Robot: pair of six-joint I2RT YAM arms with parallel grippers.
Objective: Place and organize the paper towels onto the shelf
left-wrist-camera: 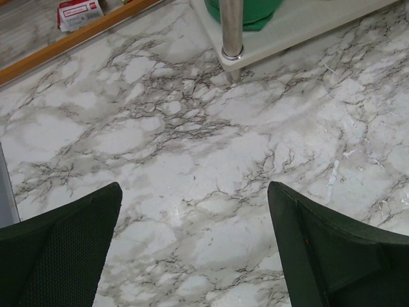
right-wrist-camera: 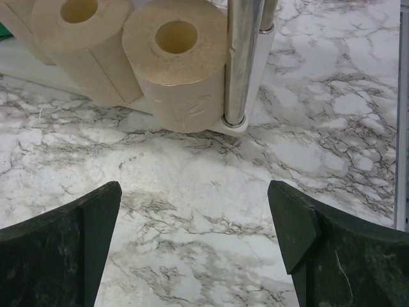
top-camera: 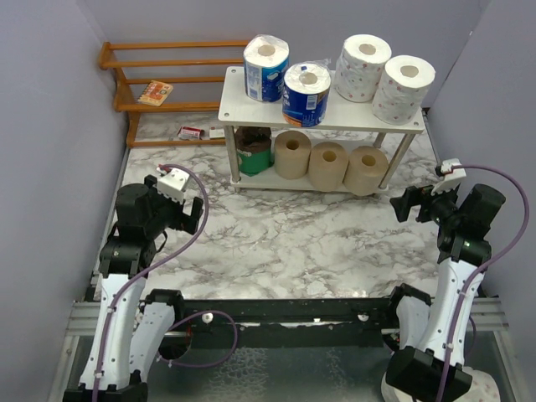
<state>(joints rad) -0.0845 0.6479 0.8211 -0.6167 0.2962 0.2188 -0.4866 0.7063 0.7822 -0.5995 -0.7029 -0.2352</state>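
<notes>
Towels: all eight paper towels [top-camera: 404,88] sat on the shelf [top-camera: 360,119], ahead of both arms.
Top tier: blue-wrapped rolls [top-camera: 266,69] stood left, white dotted rolls [top-camera: 363,67] right, cores up.
Lower tier: dark brown roll [top-camera: 254,151], then tan rolls [top-camera: 327,164], stood with cores facing up.
Left: left end effector [left-wrist-camera: 195,198] hung released, empty, over the table [top-camera: 293,243].
Right: right end effector [right-wrist-camera: 195,192] hung released, empty, nearest the tan rolls.
Writing: wrapper print was unreadable.
</notes>
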